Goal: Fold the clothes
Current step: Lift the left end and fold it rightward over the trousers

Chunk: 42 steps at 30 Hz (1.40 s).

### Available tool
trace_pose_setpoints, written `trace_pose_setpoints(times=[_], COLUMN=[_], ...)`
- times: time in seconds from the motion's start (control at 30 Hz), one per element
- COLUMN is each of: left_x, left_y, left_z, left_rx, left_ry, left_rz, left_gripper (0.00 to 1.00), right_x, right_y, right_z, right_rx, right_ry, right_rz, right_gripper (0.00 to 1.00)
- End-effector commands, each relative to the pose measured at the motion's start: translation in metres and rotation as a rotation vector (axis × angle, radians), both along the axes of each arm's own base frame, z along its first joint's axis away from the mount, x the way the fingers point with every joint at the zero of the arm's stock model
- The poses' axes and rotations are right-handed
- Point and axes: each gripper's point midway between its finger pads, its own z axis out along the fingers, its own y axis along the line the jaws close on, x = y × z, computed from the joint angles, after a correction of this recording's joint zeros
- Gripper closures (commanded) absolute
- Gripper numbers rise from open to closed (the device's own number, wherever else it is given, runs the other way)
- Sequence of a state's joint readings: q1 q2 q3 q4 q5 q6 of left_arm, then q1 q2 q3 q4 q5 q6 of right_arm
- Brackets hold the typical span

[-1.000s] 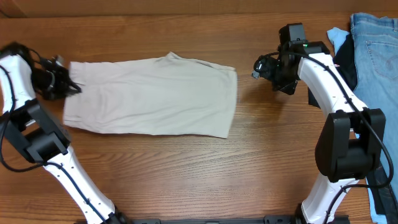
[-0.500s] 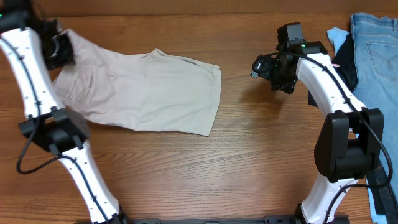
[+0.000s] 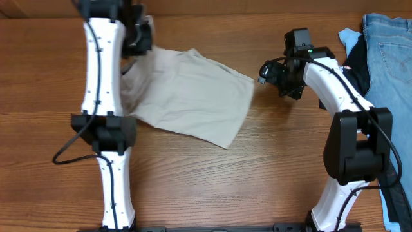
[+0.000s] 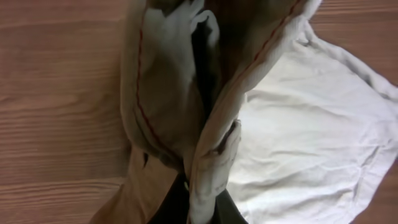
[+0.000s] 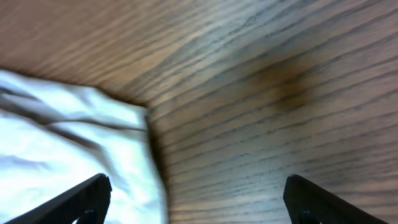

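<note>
The beige garment lies on the wooden table, its left end lifted. My left gripper is shut on that left end near the table's back; in the left wrist view the bunched seam with red stitching hangs from the jaws and the rest spreads out at the right. My right gripper is open and empty, just right of the garment's right corner. In the right wrist view that corner lies at the lower left, between the open fingers.
Blue denim jeans and a dark garment lie at the table's right edge, with a light blue cloth behind them. Bare wood shows in front of the garment.
My left gripper has swung from the far left toward the back middle, carrying the garment's left end. The garment has shifted right, up to my right gripper, which has barely moved.
</note>
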<state>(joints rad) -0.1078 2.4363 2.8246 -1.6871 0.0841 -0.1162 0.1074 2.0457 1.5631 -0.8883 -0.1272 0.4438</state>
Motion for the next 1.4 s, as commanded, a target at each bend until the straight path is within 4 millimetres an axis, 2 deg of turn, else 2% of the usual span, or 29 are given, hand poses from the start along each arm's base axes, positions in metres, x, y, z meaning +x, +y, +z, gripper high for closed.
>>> trace_pose_setpoints(times=[0.0,0.1,0.2,0.3,0.43,0.77,0.9,1.13,1.23,1.37], left_x=[-0.014,-0.019,-0.02,-0.02,-0.014,-0.008,-0.011,-0.019,-0.019,-0.016], left_y=[-0.027,-0.041,-0.047,-0.045,-0.019,0.101,0.134,0.173,0.172,0.156], left_z=[0.052,0.057,0.057,0.057,0.057,0.057,0.057,0.06,0.062,0.061], left_rx=[-0.015,0.03,0.063,0.065,0.089,0.102,0.106,0.195,0.194,0.173], left_ry=[-0.116,-0.136,-0.143,-0.143,-0.145,-0.132,-0.129,-0.132,-0.138,-0.139], left_rz=[-0.019,-0.051,-0.061,-0.055,0.015,0.29,0.359,0.469,0.472,0.438], left_gripper=[0.96,0.96,0.96,0.96,0.96,0.96,0.96,0.96,0.96,0.96], right_x=[-0.006,-0.009,-0.013,-0.017,-0.022,-0.016,-0.015,-0.011,-0.01,-0.007], right_y=[0.009,0.014,0.013,0.01,0.001,-0.002,0.0,0.001,0.001,0.005], right_z=[-0.021,-0.03,-0.034,-0.035,-0.037,-0.037,-0.037,-0.036,-0.036,-0.035], right_rx=[0.023,0.051,0.052,0.034,-0.013,-0.03,-0.026,-0.024,-0.023,-0.014], right_ry=[0.053,0.081,0.11,0.128,0.147,0.12,0.114,0.097,0.092,0.08], right_rz=[0.012,0.013,-0.016,-0.02,-0.028,-0.033,-0.029,-0.029,-0.028,-0.023], right_gripper=[0.11,0.23,0.35,0.37,0.37,0.24,0.24,0.24,0.24,0.24])
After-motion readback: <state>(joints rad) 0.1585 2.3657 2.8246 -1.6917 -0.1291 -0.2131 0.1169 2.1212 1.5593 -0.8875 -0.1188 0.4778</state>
